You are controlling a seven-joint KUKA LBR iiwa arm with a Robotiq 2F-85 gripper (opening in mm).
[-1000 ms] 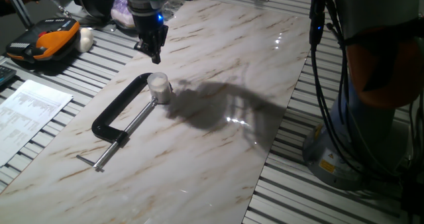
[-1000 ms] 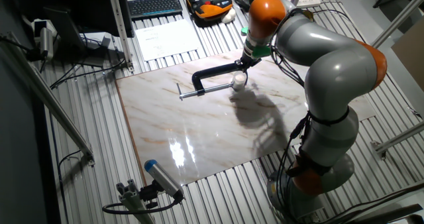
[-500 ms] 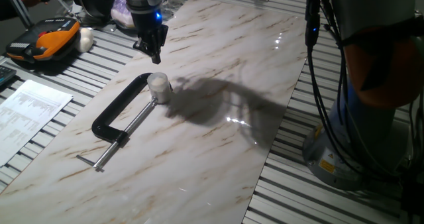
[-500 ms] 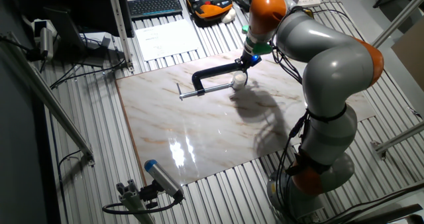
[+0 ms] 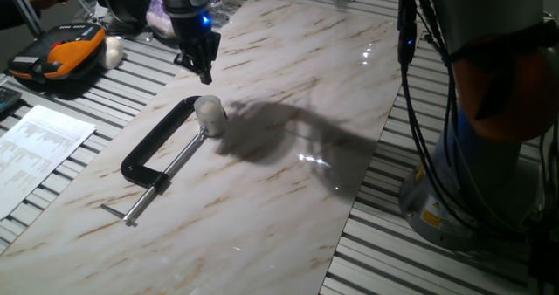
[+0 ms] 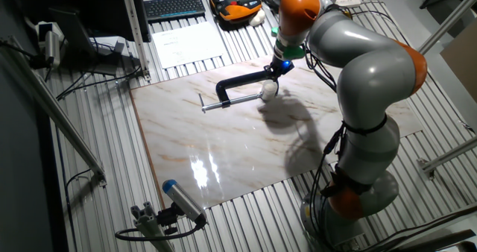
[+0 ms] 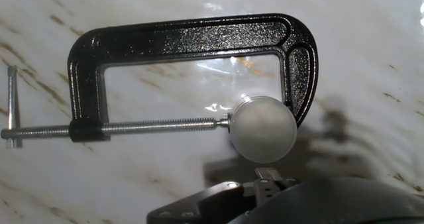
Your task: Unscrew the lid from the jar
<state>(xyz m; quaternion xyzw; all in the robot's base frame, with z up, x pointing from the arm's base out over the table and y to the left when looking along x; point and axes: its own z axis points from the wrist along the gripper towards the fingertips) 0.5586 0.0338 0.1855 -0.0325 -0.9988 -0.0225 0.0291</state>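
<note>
A small whitish jar (image 5: 210, 120) with its white lid (image 7: 262, 128) on top sits on a marble surface (image 5: 288, 199), clamped between the screw tip and end of a black C-clamp (image 7: 185, 38) lying flat. The robot's gripper (image 5: 203, 68) hangs above and slightly behind the jar, touching nothing. Its jaws appear close together and empty, though whether fully closed cannot be told. An orange case (image 5: 61, 55) lies well apart, beside a printed sheet (image 5: 35, 151).
</note>
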